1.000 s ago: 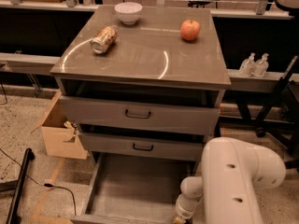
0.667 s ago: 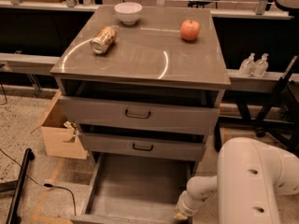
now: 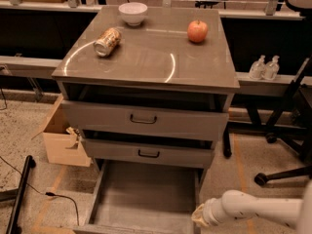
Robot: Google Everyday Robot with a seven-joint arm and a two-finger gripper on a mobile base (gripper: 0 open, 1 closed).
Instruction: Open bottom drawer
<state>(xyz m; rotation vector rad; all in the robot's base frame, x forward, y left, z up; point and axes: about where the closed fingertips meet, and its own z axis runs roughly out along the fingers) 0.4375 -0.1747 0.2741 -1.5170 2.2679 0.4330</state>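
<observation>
The bottom drawer [image 3: 146, 194] stands pulled far out of the grey cabinet, and its plain grey tray shows empty. Its front panel [image 3: 131, 229] lies at the frame's bottom edge, and its handle is out of view. My gripper [image 3: 199, 216] is at the end of the white arm [image 3: 253, 209], low at the right. It sits beside the drawer's front right corner. I cannot tell whether it touches the drawer.
The tall top drawer [image 3: 144, 118] and the middle drawer [image 3: 148, 153] stick out slightly. A can [image 3: 107, 41], a white bowl [image 3: 132, 12] and an apple [image 3: 197, 31] lie on the cabinet top. A cardboard box [image 3: 61, 138] stands at the left, a chair base [image 3: 282, 169] at the right.
The white arm has swung right, so it covers less of the view. The bottom drawer stays pulled out. Nothing on the cabinet top has moved.
</observation>
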